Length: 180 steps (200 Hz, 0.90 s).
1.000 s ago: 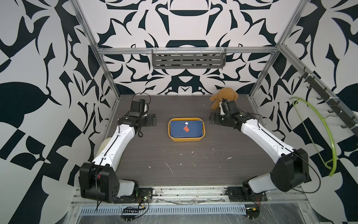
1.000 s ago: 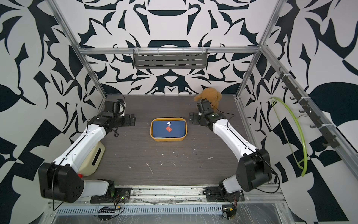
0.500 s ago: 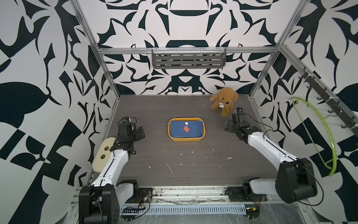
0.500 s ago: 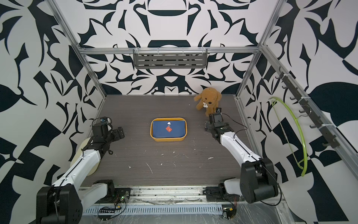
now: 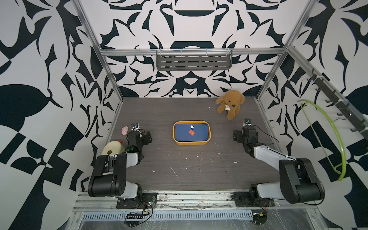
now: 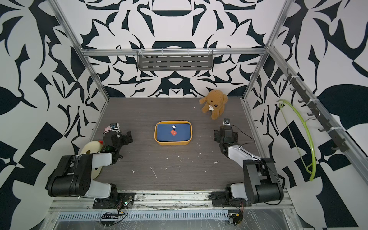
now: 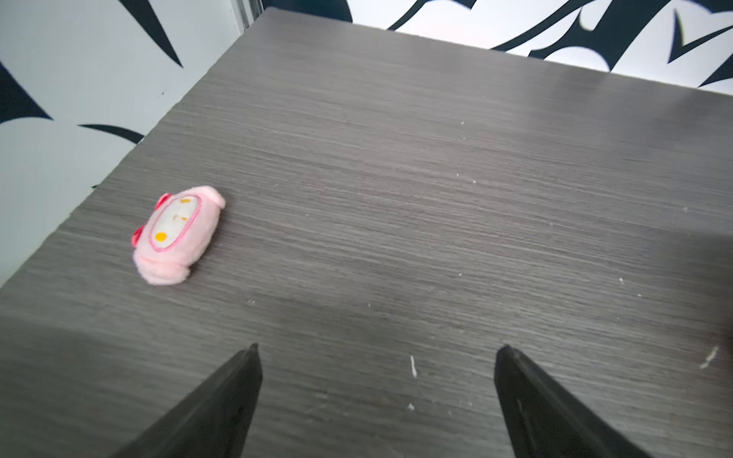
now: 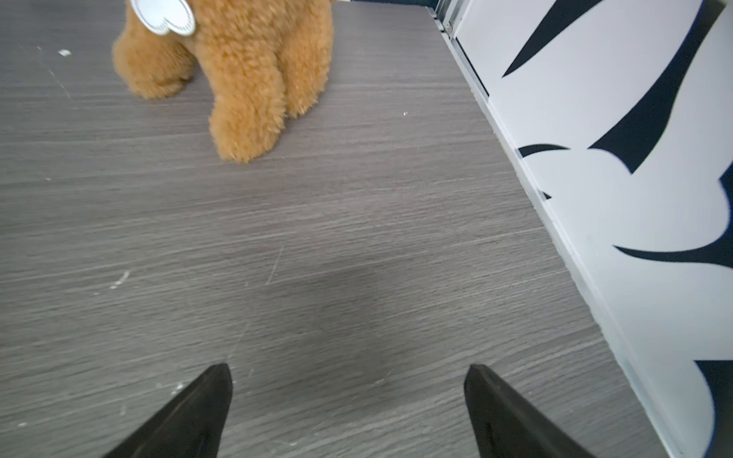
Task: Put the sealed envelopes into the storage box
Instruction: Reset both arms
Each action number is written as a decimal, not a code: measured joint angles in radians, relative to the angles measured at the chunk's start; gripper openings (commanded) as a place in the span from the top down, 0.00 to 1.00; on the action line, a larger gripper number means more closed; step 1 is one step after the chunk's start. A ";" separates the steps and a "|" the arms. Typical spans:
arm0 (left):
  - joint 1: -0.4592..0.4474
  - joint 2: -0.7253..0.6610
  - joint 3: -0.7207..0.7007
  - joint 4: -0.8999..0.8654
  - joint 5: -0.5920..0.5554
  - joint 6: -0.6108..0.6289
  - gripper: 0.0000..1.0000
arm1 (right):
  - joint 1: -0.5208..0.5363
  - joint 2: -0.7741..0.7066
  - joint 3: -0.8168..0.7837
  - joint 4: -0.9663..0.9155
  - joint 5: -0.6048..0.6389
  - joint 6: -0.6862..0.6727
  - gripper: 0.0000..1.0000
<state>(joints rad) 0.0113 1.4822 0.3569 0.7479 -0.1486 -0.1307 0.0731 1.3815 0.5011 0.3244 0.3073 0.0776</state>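
Storage box at centre of table, navy envelope flat inside, left gripper and right gripper both spread wide, grasping nothing.

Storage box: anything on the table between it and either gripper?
Nothing visible: only bare table lies between the storage box and the open left gripper, and likewise the open right gripper. The teddy bear and pink plush toy sit off both lines.

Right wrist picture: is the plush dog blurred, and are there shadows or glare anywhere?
Right wrist view: the brown plush dog is soft and cropped; a faint shadow darkens the table. Left wrist view: the pink plush toy is mildly blurred. Both top views: sharp, evenly lit.
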 measured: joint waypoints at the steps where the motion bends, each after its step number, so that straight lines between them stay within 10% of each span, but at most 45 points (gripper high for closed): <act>1: 0.000 0.002 0.000 0.005 0.000 0.000 0.01 | -0.001 0.002 -0.002 0.004 -0.002 0.000 0.05; 51: -0.007 0.062 0.003 0.107 0.062 0.039 0.01 | -0.032 0.173 -0.119 0.354 -0.164 -0.041 0.04; 180: -0.019 0.062 0.018 0.106 0.079 0.069 0.01 | -0.034 0.183 -0.137 0.474 -0.203 -0.056 0.00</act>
<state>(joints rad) -0.0082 1.5444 0.3744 0.8543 -0.0700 -0.0612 0.0387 1.5650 0.3645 0.7986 0.1040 0.0216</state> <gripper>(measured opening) 0.992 0.995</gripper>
